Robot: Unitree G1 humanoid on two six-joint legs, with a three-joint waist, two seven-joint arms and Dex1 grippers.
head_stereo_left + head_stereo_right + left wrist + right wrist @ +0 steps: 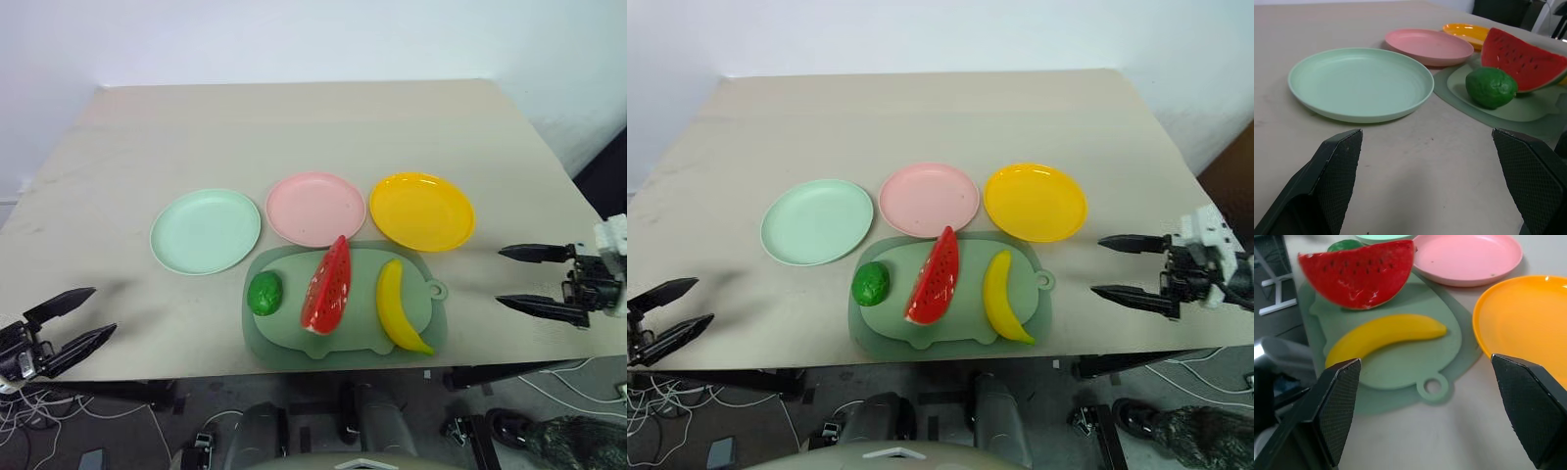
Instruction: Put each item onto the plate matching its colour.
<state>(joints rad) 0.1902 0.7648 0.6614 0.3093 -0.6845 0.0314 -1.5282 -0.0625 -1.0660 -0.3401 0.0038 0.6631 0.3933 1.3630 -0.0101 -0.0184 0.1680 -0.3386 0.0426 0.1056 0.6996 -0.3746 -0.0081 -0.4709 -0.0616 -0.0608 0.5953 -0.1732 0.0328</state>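
Three hollow-looking plastic toys, a yellow banana (399,306), red watermelon wedge (328,286) and bumpy green fruit (265,294), lie on the sage-green pig-shaped board (367,335) (likely light, stiff, slick; best gripped mid-body), both the left pincer (80,317) and right pincer (511,277) agape, empty, over the counter (294,127) edges.

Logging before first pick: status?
Left gripper and right gripper open, empty. Banana, watermelon, green fruit on pig board. Plates bare. Nothing blocking.

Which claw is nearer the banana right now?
Right. The right claw is open off the banana's right side; the left claw is open at the table's far left edge.
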